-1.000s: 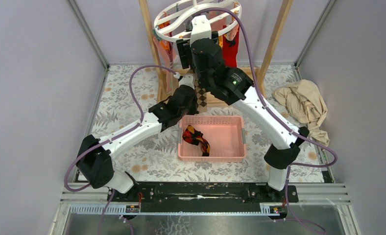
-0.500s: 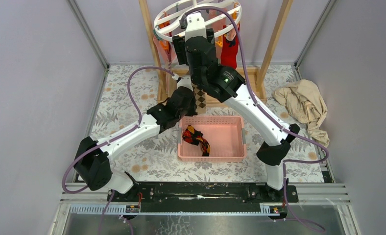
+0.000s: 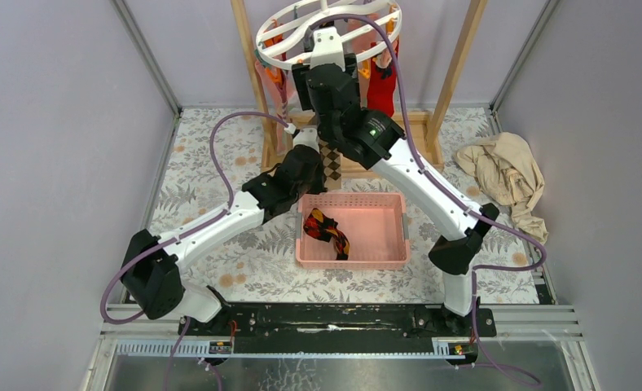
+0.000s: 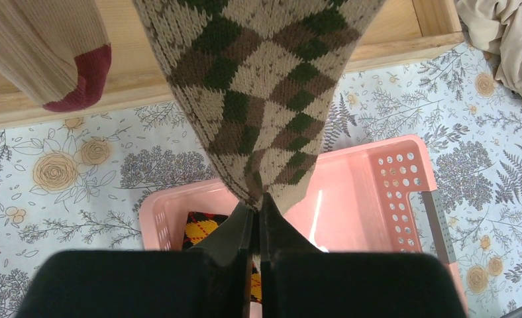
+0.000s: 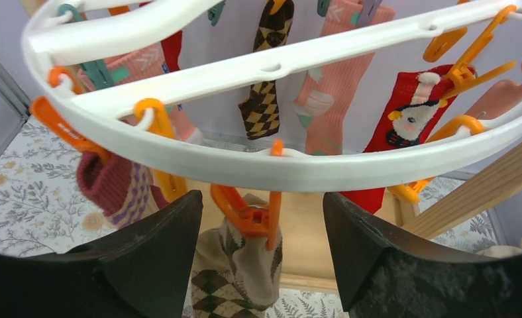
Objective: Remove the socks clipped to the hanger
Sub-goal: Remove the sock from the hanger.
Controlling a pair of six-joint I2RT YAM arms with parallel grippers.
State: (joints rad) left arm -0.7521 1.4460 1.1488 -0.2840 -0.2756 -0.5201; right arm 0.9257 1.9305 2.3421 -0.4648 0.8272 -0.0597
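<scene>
Below the hanger (image 5: pixel 351 165), the left end effector (image 4: pixel 258 204) grips the hanging argyle sock (image 4: pixel 265 99) by its toe, above the pink basket (image 4: pixel 404 179). The right end effector (image 5: pixel 261 199) stands wide, straddling the sock's orange clip (image 5: pixel 245 215).

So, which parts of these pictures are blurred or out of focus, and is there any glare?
Right wrist view: the right end effector is dark and soft, the hanger's near left rim blurred. Left wrist view: the argyle sock shows crisp knit, the left end effector black without detail. Top view: even light, faint glare on the metal sheet.
</scene>
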